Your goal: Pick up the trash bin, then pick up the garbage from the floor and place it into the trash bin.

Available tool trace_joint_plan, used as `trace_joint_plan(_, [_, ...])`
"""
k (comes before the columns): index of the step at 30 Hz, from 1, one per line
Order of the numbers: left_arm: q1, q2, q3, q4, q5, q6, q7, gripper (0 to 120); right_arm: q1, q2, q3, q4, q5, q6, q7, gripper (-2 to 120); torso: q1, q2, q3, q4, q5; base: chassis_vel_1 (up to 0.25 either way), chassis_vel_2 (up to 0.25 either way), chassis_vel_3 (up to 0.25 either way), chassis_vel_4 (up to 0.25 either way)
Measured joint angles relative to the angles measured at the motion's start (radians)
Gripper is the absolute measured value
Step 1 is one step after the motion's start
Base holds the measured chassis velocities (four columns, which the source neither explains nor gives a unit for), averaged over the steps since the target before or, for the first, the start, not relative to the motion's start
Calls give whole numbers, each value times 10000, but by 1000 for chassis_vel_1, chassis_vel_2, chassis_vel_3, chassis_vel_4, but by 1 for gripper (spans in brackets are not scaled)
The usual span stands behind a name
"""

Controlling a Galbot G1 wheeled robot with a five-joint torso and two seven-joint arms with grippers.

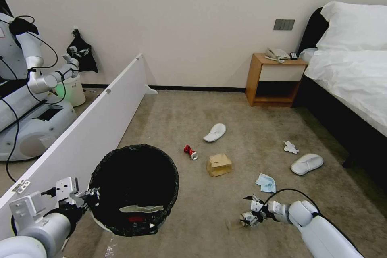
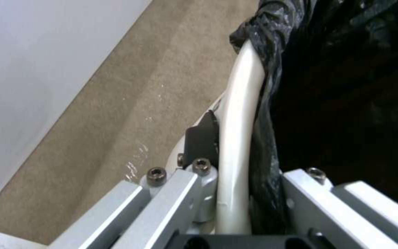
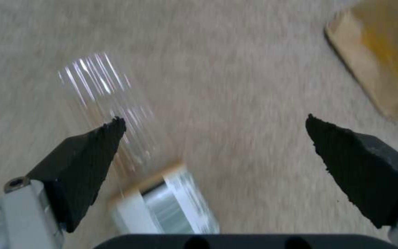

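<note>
The round white plastic trash bin (image 1: 135,189) with its black bag liner folded over the rim hangs at the robot's lower left, apparently lifted clear of the beige short-pile carpet floor (image 1: 225,129). The left gripper (image 1: 89,198) is clamped on its left rim; in the left wrist view the fingers (image 2: 199,138) pinch the white rim and the bunched liner between them. So the first part of the job looks done. Something pale and flat and a bit of red already lie inside the bin, though I can't tell what they are.

Plenty is left. Just beyond the bin lies a small red can (image 1: 190,151), beside it a tan cardboard box (image 1: 219,165), and further back a white slipper (image 1: 215,132). Off to the right sit a blue face mask (image 1: 266,182), a crumpled white tissue (image 1: 290,147) and a second white slipper (image 1: 307,163), all resting on the carpet.

The right gripper (image 1: 250,211) hovers low over the floor near the mask, its fingers (image 3: 88,155) spread wide and holding nothing. Right under it the right wrist view shows a clear plastic bottle (image 3: 130,162) with a label, lying on the carpet, which seems to be the piece it is going for.

A long white partition board (image 1: 92,125) runs along the left, and a wooden nightstand (image 1: 275,80) and a bed (image 1: 350,76) stand at the far right.
</note>
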Motion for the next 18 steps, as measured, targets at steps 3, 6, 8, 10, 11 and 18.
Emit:
trace_joint_plan(3, [-20,2,0,0,-10,0,0,2,186,239,-120,-304,3,-2,54,100,0,0,0,0,-1,0,0,0,0])
trace_joint_plan(6, [-23,0,16,0,-10,0,0,2,267,301,-235,-416,29,-7,71,100,-1,1,-1,-1,-1,0,0,0,0])
trace_joint_plan(8, [-23,-1,23,1,-13,0,0,2,301,308,-297,-455,79,-10,71,100,-1,1,-1,-3,-1,0,0,0,0])
trace_joint_plan(10, [-28,0,31,3,-14,0,0,2,330,296,-395,-473,176,-15,57,100,-1,1,-1,-3,0,0,0,0,0])
trace_joint_plan(11, [-38,2,40,3,-14,0,0,2,350,260,-512,-465,273,-15,3,100,0,1,-1,-2,1,0,0,0,0])
trace_joint_plan(18, [-22,8,24,-6,-21,0,1,2,360,149,-863,-398,588,122,-441,100,-1,2,-1,-3,0,0,0,0,0])
